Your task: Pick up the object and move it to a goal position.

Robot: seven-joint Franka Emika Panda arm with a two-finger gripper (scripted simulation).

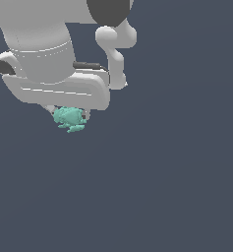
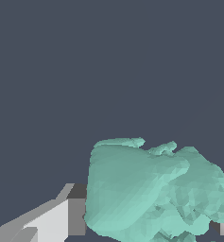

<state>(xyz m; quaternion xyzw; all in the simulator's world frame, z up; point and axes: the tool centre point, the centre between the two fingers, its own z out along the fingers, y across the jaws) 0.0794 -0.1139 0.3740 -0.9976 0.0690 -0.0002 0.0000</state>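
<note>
The white gripper (image 1: 69, 112) is clamped on the small, lumpy mint-green figurine-like object (image 1: 69, 119), which sits between its fingers (image 2: 61, 212), protruding below.

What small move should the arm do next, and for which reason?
Probably carry on toward the goal with the grip kept closed. The teal object sits under the white gripper, and in the wrist view it fills the space between the fingers. No goal marker is visible.

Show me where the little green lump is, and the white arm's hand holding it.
Green lump (image 1: 69, 119), exterior view: middle of its body.
Green lump (image 2: 151, 189), wrist view: its broad front face.
Gripper (image 1: 69, 112), exterior view: between its fingertips.
</note>
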